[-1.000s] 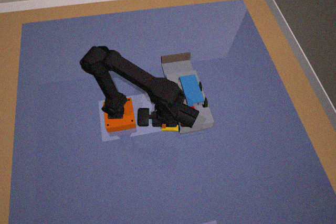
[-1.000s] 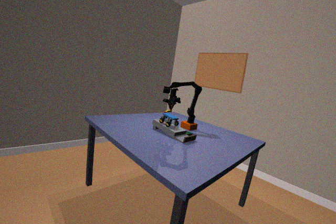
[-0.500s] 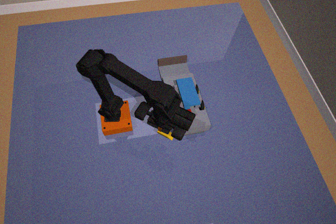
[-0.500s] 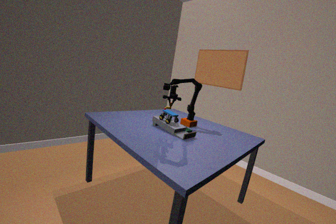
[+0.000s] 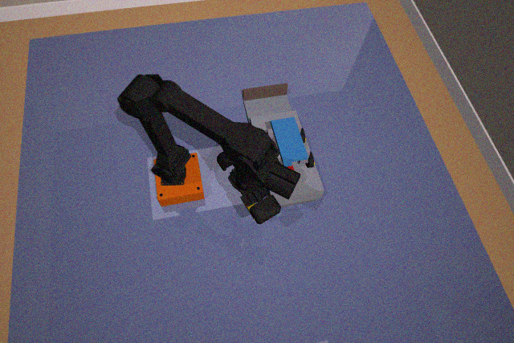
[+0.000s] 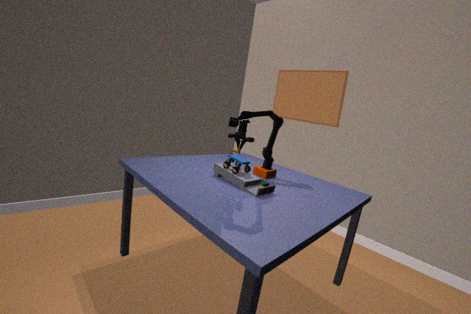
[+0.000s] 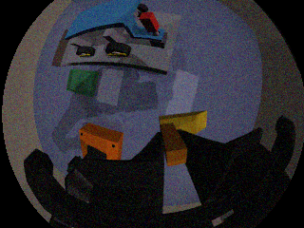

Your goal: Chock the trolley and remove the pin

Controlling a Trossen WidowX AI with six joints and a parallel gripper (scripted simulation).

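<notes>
Right, roughly at the carry stage: gripper (image 5: 250,201) (image 6: 239,147) (image 7: 169,135) is clamped on the orange handle of the yellow chock (image 5: 251,206) (image 6: 235,151) (image 7: 195,122), aloft near the uphill end. Trolley (image 5: 288,140) (image 6: 238,158) (image 7: 102,19) stands on the ramp (image 5: 307,191) (image 6: 232,176) (image 7: 147,65), red-headed pin (image 5: 290,168) (image 6: 231,153) (image 7: 149,22) beside it, apparently seated. I've got chocking left, then pin out, into the green tray (image 6: 263,182) (image 7: 83,71), release and retreat. No wheel blocked, so I'd leave the pin alone.

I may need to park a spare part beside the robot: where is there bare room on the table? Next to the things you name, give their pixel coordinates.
The wide stretch before the orange base (image 5: 180,196) (image 6: 263,172) (image 7: 102,138), towards the top view's lower edge, looks bare. It's crowded between base and ramp (image 5: 304,193) (image 6: 232,176) (image 7: 152,62), beneath the gripper (image 6: 239,147) (image 7: 169,135) holding the chock (image 6: 236,151) (image 7: 192,123).
</notes>
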